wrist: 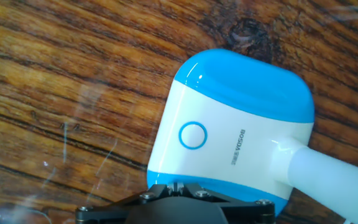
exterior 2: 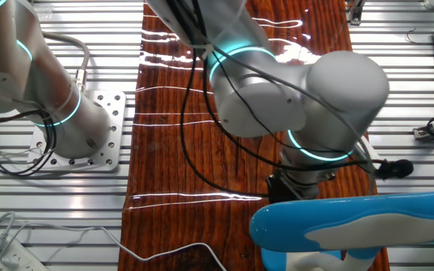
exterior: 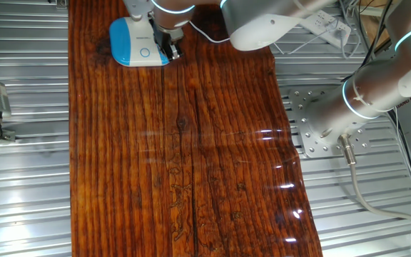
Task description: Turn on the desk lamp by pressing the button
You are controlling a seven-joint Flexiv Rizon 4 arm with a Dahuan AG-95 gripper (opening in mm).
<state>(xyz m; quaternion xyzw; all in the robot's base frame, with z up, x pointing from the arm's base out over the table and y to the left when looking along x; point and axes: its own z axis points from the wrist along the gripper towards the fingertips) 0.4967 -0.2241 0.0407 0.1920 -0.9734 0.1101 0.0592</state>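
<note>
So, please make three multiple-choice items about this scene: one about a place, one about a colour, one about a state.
1. Where on the wooden table does the desk lamp stand in the fixed view that shows the table's full length?
A. near the far end
B. middle
C. near end

2. What colour is the ring marking the button?
A. red
B. blue
C. black

3. Is the end effector on the button?
A. yes, pressing
B. no, beside it
C. it is out of view

Answers:
1 A, base lies by the top edge.
2 B, blue ring on white face.
3 B, ring shows uncovered.
</note>
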